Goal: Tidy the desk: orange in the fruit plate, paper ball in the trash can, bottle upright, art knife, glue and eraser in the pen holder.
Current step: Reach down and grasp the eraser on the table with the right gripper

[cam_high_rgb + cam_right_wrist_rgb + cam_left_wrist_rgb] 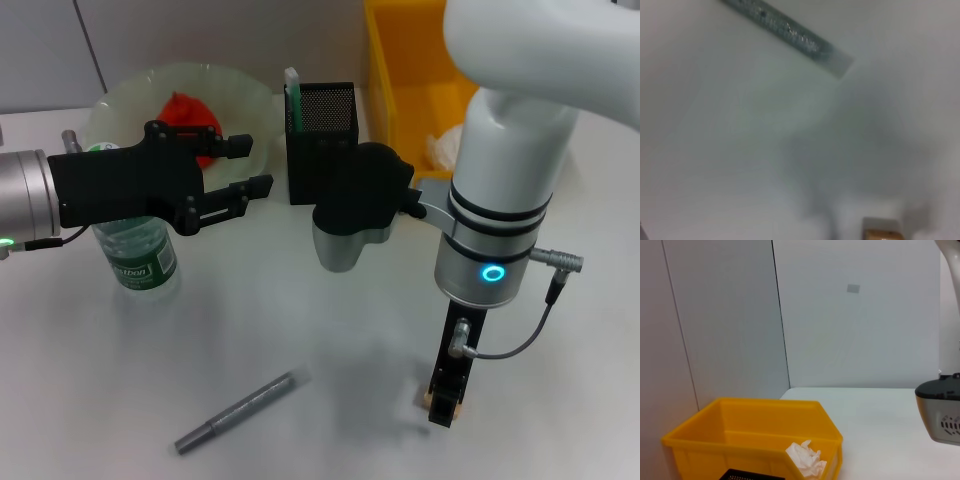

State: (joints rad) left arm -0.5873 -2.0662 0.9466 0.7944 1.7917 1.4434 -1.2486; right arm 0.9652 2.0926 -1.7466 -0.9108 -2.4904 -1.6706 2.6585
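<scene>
Fingers: right gripper [443,407] pinching eraser [440,404] on desk [300,320]; left gripper [245,170] spread above bottle [137,255]; label unreadable.

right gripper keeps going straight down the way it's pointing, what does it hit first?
Most likely the eraser: the right gripper points down at the desk and the tan block sits right at its fingertips. Whether they already touch it is unclear. The glue lies well aside.
</scene>
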